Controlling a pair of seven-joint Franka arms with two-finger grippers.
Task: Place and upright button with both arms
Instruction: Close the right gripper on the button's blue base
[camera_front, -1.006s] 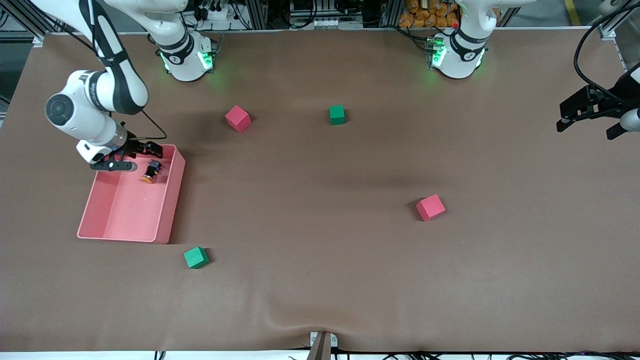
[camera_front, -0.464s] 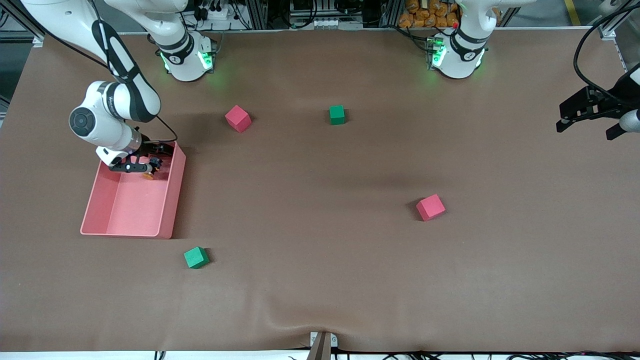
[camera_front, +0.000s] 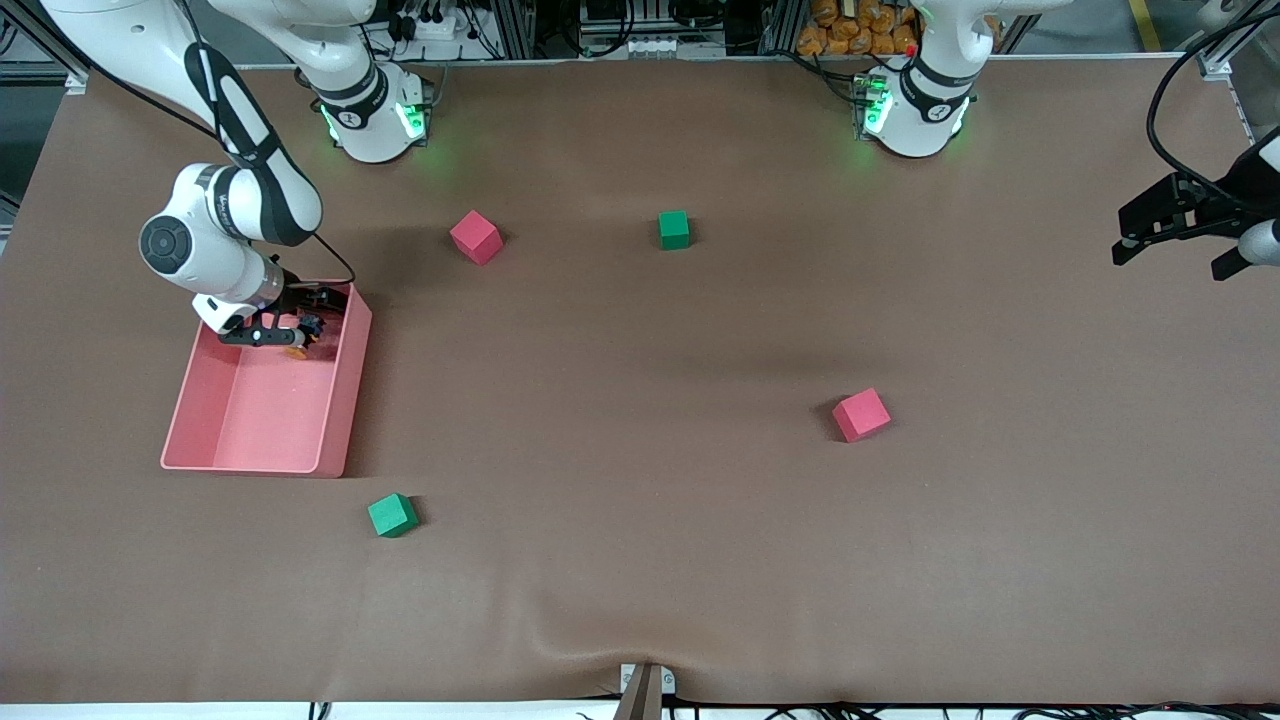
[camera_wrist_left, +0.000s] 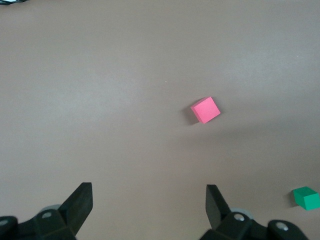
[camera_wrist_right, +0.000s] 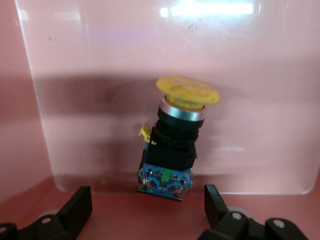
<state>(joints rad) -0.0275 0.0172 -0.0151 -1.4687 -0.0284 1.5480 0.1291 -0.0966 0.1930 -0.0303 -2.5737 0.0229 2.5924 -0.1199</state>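
Fingers spread wide, the right gripper (camera_front: 290, 322) hangs low in the pink tray (camera_front: 250, 440) over the button (camera_wrist_right: 172, 142), which lies on its side near the tray's wall; a skewed pinch could roll it away. The left gripper (camera_front: 1175, 232) waits, fingers released, over the table's end.

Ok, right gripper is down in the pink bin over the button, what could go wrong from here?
1. The button lies on its side between the open right gripper fingers; closing on the round body may roll or squirt it out.
2. It sits close to the pink bin wall, so a finger could catch the wall.
3. The left gripper waits open, high over the table's end.
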